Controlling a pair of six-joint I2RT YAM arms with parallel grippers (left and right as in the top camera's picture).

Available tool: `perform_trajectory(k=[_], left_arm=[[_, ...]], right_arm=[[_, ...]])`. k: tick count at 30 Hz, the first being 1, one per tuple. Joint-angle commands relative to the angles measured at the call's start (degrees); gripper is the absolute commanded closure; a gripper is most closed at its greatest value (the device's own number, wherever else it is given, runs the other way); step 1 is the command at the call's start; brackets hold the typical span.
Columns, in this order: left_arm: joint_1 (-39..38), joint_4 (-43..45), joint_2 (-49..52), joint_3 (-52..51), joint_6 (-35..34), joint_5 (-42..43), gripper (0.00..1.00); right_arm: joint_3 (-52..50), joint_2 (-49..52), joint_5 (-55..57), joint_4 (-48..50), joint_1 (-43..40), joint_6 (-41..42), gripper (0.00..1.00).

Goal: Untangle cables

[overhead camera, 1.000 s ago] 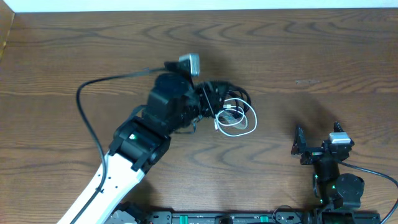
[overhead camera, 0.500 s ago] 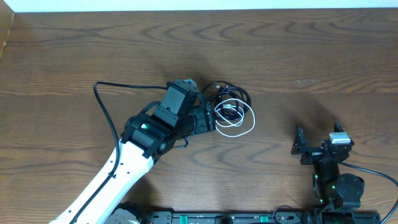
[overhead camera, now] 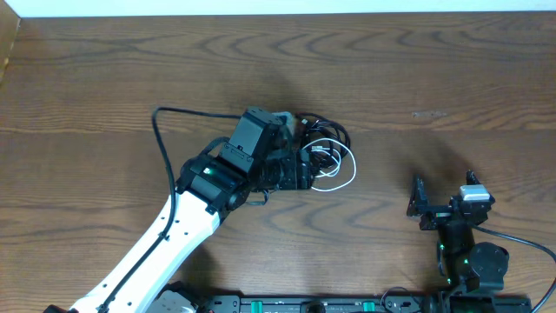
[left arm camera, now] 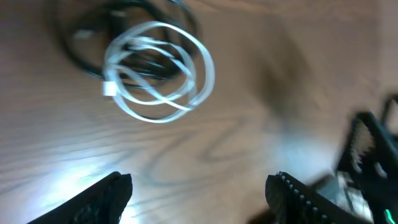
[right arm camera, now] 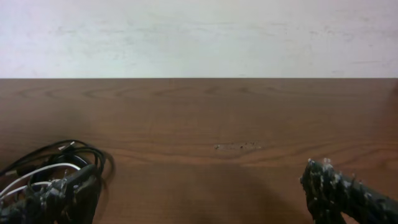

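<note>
The cables lie in one tangled pile near the table's middle. The short white cable [overhead camera: 339,170] is coiled in loose loops, and the two black cables [overhead camera: 327,131] loop under and behind it. In the left wrist view the white coil [left arm camera: 159,76] lies over the black loops [left arm camera: 93,37], blurred. My left gripper [overhead camera: 303,169] is open and empty, hovering at the pile's left edge; its fingers [left arm camera: 199,198] are apart with bare wood between them. My right gripper [overhead camera: 442,207] is open and empty at the front right, far from the pile [right arm camera: 53,163].
The left arm's thick black cord [overhead camera: 165,139] arcs over the table to the left of the pile. A pale wall [right arm camera: 199,37] rises behind the table's far edge. The right arm's base [overhead camera: 473,265] stands at the front right edge.
My left arm has come down lower by the cable pile, its cord trailing after it. The pile has hardly shifted. The right arm has not moved.
</note>
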Motion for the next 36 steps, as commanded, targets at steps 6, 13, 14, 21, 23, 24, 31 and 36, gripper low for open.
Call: perform_trajectory(k=[6, 13, 14, 21, 23, 24, 31, 36], left_arm=[[-0.1, 0.5, 0.2, 0.4, 6.5, 0.5, 0.25], [-0.1, -5.6, 0.2, 0.2, -24.7, -20.8, 0.24], [-0.1, -5.5, 0.2, 0.2, -24.9, -20.8, 0.24], [-0.2, -5.1, 1.4, 0.2, -24.8, -20.0, 0.26], [-0.3, -4.6, 2.6, 0.2, -24.9, -19.9, 0.3], [-0.5, -4.3, 3.5, 0.2, -24.9, -19.9, 0.3], [-1.4, 0.3, 12.4, 0.2, -24.8, -14.6, 0.3], [-1.4, 6.4, 18.1, 0.2, -24.8, -7.0, 0.29]], right_arm=[[-0.1, 0.0, 0.4, -0.3, 0.3, 0.1, 0.01], [-0.1, 0.0, 0.4, -0.3, 0.3, 0.1, 0.01], [-0.1, 0.0, 0.4, -0.3, 0.3, 0.1, 0.01], [-0.1, 0.0, 0.4, -0.3, 0.3, 0.1, 0.01], [-0.1, 0.0, 0.4, -0.3, 0.3, 0.1, 0.01], [-0.1, 0.0, 0.4, -0.3, 0.3, 0.1, 0.01], [-0.1, 0.0, 0.4, -0.3, 0.3, 0.1, 0.01], [-0.1, 0.0, 0.4, -0.3, 0.3, 0.1, 0.01]])
